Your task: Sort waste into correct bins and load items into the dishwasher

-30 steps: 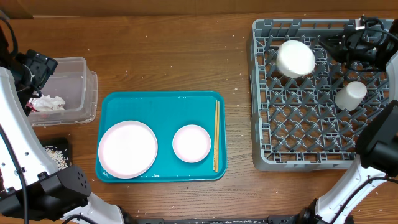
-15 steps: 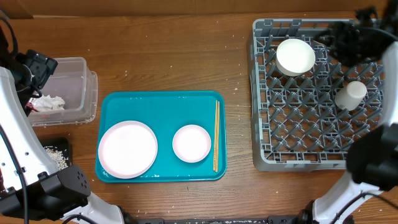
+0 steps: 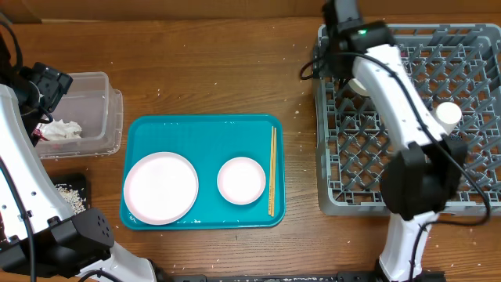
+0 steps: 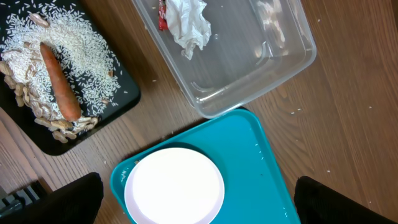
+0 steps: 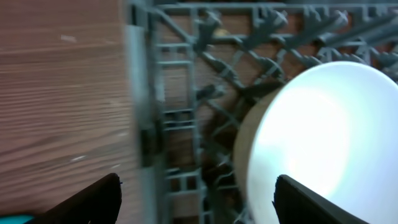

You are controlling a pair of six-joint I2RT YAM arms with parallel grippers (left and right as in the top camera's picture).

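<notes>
My right gripper (image 5: 198,183) stands open over the grey dishwasher rack's (image 3: 352,157) far-left corner (image 5: 146,93), nothing between its fingers. A white bowl (image 5: 317,137) leans on the pegs just to its right; overhead my arm hides most of it. A white cup (image 3: 448,115) lies in the rack. My left gripper (image 4: 199,186) hangs wide open above the clear tub; a plate (image 4: 174,186) lies on the teal tray (image 3: 203,129), beside a small bowl (image 3: 241,180) and chopsticks (image 3: 272,171). The clear tub (image 4: 249,87) holds a napkin (image 4: 189,25) and red wrapper (image 4: 163,15).
The black tray (image 4: 118,99) at the front left carries rice (image 4: 81,43), an orange stick (image 4: 59,81) and pale scraps. My right arm (image 3: 399,102) lies diagonally across the rack. Bare wood runs between the teal tray and the rack.
My right gripper has opened and swung left along the rack's back edge to its left corner, leaving the bowl in the rack. The left arm has not moved.
</notes>
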